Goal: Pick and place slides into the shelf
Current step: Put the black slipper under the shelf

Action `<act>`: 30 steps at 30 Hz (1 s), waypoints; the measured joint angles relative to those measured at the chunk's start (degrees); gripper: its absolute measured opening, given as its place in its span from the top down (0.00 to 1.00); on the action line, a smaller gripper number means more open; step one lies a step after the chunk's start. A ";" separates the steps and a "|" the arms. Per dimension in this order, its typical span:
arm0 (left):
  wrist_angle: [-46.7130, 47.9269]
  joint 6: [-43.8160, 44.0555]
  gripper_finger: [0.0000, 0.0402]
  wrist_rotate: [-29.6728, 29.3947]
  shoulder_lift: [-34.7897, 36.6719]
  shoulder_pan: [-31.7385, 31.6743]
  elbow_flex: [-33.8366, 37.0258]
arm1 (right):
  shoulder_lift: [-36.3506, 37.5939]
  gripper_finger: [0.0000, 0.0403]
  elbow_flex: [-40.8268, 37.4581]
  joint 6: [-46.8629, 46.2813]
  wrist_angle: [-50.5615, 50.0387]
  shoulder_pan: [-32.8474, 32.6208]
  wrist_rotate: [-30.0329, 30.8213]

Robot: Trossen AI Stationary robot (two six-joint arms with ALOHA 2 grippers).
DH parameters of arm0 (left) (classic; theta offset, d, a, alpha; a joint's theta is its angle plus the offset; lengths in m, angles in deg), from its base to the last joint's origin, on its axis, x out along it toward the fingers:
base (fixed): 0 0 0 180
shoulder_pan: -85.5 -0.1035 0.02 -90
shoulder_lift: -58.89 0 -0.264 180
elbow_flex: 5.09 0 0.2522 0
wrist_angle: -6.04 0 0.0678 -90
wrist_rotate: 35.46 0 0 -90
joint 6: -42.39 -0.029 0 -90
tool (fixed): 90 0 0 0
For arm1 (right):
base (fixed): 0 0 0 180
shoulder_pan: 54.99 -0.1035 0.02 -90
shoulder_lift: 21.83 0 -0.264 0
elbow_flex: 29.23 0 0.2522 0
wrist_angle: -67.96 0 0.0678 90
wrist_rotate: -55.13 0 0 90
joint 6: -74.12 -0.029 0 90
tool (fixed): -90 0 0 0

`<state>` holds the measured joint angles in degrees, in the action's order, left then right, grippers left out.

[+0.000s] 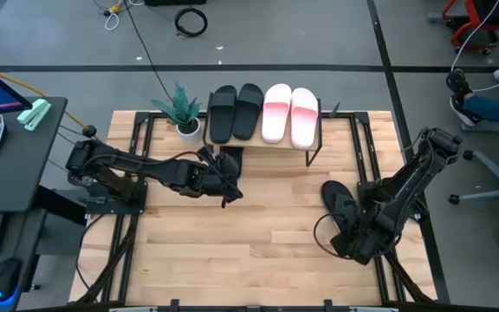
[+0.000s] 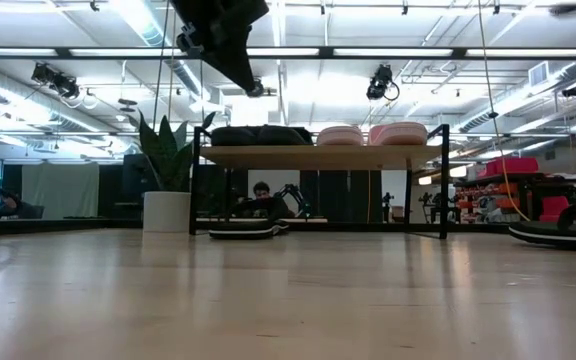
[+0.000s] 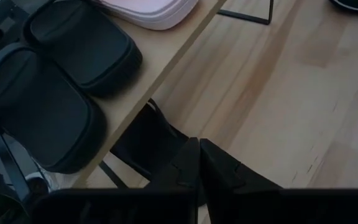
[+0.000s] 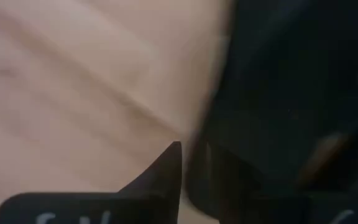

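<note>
Four slides sit side by side on the shelf [image 1: 314, 149] at top centre, two black [image 1: 235, 111] and two pink [image 1: 289, 113], toes pointing away. One black slide [image 2: 246, 229] lies under the board. The left gripper [image 1: 225, 184] hovers just below the shelf's left end, arm stretched across from the left, fingers pressed together on nothing. Lower right, the right gripper [image 1: 353, 236] bends down over the last black slide [image 1: 338, 206] (whether it grips yet, I cannot tell).
</note>
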<state>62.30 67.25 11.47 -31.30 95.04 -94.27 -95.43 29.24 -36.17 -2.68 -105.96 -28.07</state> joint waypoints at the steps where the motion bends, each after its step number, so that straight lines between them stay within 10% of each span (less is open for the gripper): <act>1: 0.00 0.02 0.95 -0.01 0.00 0.00 0.00 | -0.01 0.80 0.00 -0.89 -2.39 -0.17 -0.19; 14: 0.76 1.87 0.96 0.00 -0.02 0.07 0.00 | -0.65 0.80 -0.78 -1.81 -11.44 -0.14 8.67; 30: 2.56 4.51 0.97 0.00 -0.04 0.07 0.04 | 1.48 0.80 -8.48 -0.21 0.05 1.78 9.71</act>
<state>64.86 71.76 11.47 -31.35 95.11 -94.22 -93.95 20.76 -36.38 -2.62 -104.17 -18.35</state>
